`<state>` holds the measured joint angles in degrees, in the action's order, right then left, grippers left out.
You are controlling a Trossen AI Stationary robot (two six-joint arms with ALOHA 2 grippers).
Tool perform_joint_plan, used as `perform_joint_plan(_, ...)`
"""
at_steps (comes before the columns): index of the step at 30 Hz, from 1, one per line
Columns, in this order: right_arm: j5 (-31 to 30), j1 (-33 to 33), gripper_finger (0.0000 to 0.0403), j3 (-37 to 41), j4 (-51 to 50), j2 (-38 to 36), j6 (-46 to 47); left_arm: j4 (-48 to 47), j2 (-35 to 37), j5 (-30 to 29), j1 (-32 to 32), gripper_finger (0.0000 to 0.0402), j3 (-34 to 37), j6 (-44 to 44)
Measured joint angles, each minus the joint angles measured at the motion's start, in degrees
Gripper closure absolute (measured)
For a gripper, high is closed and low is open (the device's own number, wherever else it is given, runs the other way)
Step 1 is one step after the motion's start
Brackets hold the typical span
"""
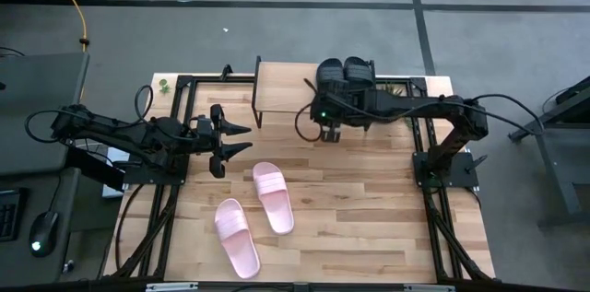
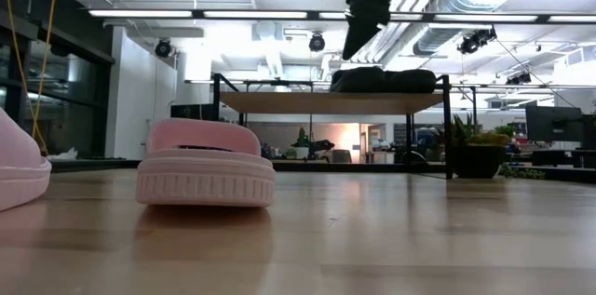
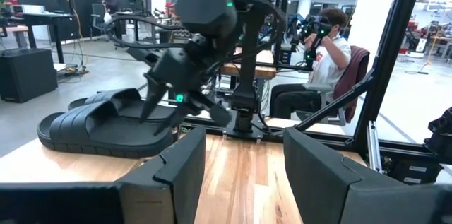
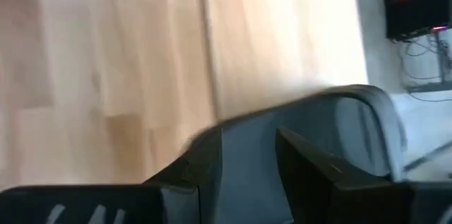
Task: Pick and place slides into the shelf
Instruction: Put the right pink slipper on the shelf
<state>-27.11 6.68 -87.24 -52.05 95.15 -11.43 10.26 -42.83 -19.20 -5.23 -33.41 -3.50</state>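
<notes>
While wood tabletop [image 1: 369, 209] bears pink slides [image 1: 258, 214], office beyond.

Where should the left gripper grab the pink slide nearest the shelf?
Judging from overhead, take the pink slide by its wide strap, near its shelf-facing end. It lies flat, sole down, so come from above with fingers across the strap. The left gripper is closest.

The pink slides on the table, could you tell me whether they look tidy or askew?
Askew. The two pink slides lie apart on the wooden table, one ahead of the other and tilted, not paired. The black slides sit neatly side by side on the shelf. Nothing looks spilled or damaged.
</notes>
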Motion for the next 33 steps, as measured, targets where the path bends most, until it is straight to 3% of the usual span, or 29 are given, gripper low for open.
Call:
perform_joint_plan(9,5.0,-4.7,0.0280,0.0,1.4,0.0,4.9,-1.9,0.5,0.2,0.0,0.0227,0.0,-1.3)
perform_joint_plan(17,8.2,-7.5,0.0280,0.0,4.4,0.0,9.8,-6.2,3.5,3.9,0.0,0.0227,0.0,-4.9)
perform_joint_plan(33,8.5,-14.6,0.0280,0.0,7.0,0.1,17.0,-16.3,4.2,10.6,-0.1,0.0227,0.0,-16.1)
